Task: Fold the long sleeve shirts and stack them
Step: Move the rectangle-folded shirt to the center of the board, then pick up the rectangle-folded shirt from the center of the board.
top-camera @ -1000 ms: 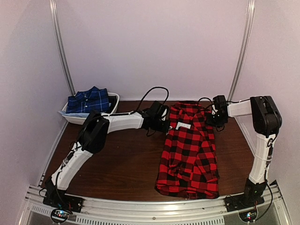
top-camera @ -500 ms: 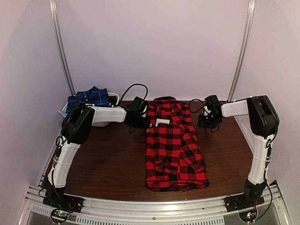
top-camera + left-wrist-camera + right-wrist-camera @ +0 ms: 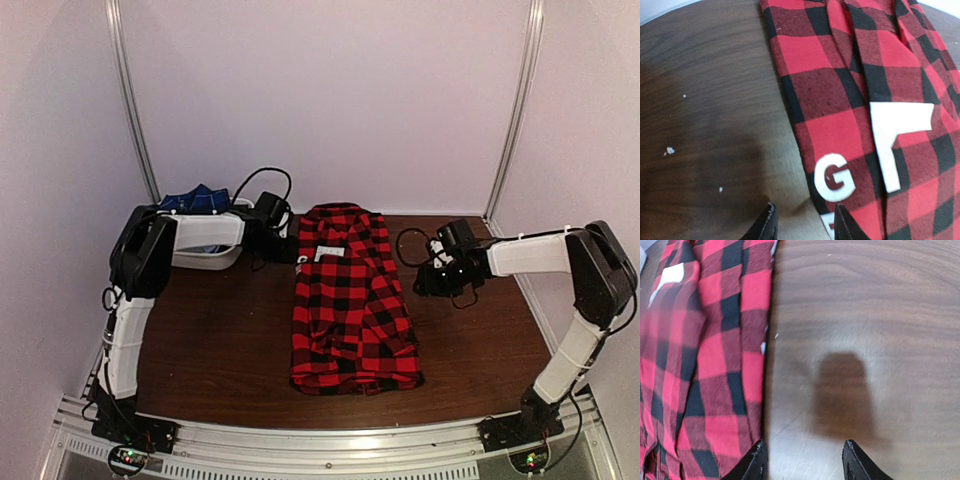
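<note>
Pale lilac walls close in a dark wooden table (image 3: 220, 340); seen from above, the red-and-black shirt (image 3: 350, 300) lies at the table's middle as a long narrow strip, collar end far, hem end near; the navy shirt (image 3: 195, 199) sits in a white bin (image 3: 215, 260) at the far left, mostly hidden behind the left arm; the left gripper (image 3: 290, 245) is low at the strip's far-left corner, and the right gripper (image 3: 425, 283) hangs beside the right edge, apart from the cloth. From the left wrist, the fingers (image 3: 767, 225) stand parted and clamp nothing, the shirt's long edge running between them just below a white letter G (image 3: 835, 177). From the right wrist, the jaws are likewise parted and empty over bare wood, the shirt's right edge just beside the left-hand finger. The lengthwise fold looks done and a crosswise fold seems due; to do it well, each gripper should probably pinch every layer at matching spots on opposite edges, lift only slightly, carry one end over the other in step, and set it down square so that no sleeve slips out before stacking.
</note>
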